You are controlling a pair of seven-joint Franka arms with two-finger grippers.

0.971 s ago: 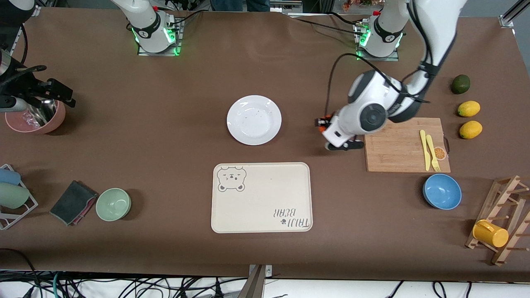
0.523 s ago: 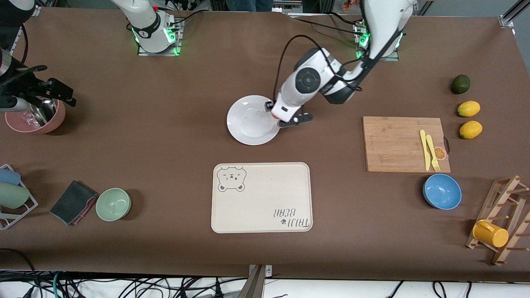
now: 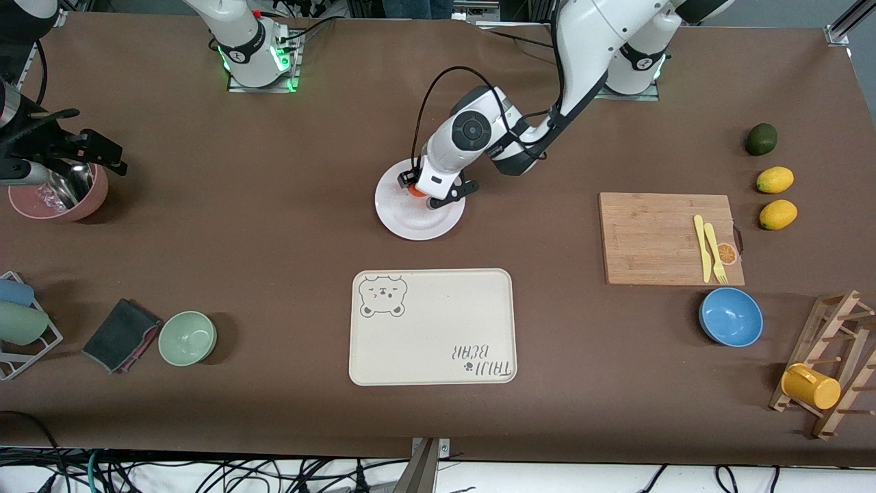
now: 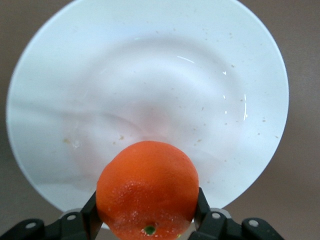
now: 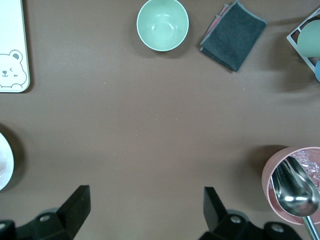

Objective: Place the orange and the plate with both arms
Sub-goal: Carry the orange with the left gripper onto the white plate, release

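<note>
Your left gripper (image 3: 419, 191) has swung from the cutting board (image 3: 667, 238) to over the plate's (image 3: 410, 222) 12 o'clock side, fingers clamped on the orange (image 4: 147, 195). Your right gripper (image 5: 145, 210) waits spread wide, empty, at the pink bowl (image 3: 58, 198).

This is a robotics lab dressed up as a kitchen: two white arm bases (image 3: 256, 51) with green-lit rings are bolted to a long table (image 3: 274, 226) under a plain brown cover, and loose black cables (image 3: 205, 472) tangle on the floor along the edge nearest the front camera. The kitchenware looks staged, with a bamboo cutting board (image 3: 657, 239) carrying yellow plastic cutlery (image 3: 710, 248), a cream bear tray (image 3: 431, 327), a blue bowl (image 3: 731, 316), a green bowl (image 3: 187, 337), two lemons (image 3: 776, 197) and a wooden mug rack (image 3: 831, 366) set well apart.
</note>
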